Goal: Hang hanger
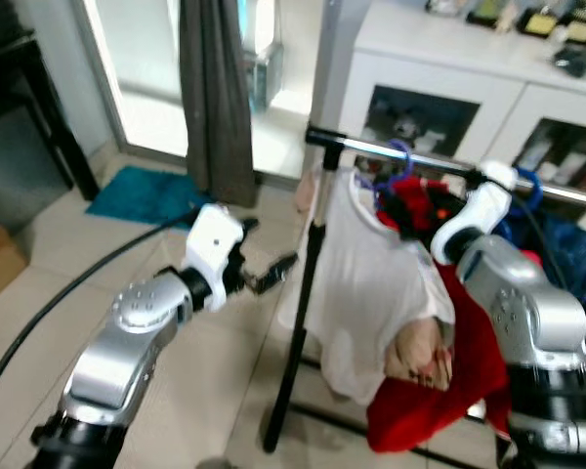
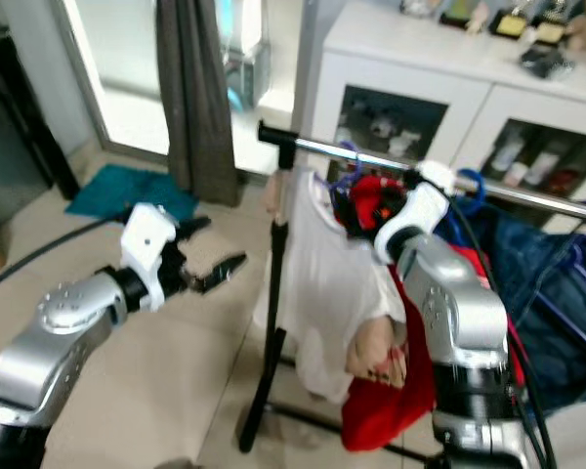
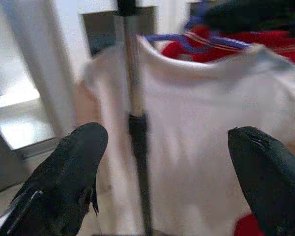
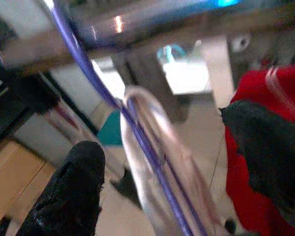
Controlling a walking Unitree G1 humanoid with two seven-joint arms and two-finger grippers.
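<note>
The right gripper (image 4: 167,172) is up at the rail (image 1: 566,192), fingers (image 4: 73,191) wide open around the purple hanger (image 4: 88,73), not squeezing it. The white shirt (image 1: 371,283) already hangs there, so the job looks nearly done. The left gripper (image 3: 167,172) waits open and empty, nearer and left.

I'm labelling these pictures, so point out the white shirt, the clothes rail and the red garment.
white shirt (image 1: 361,283), left eye view, chest.
clothes rail (image 1: 371,149), left eye view, bare bar.
red garment (image 1: 449,391), left eye view, lower fold.
</note>
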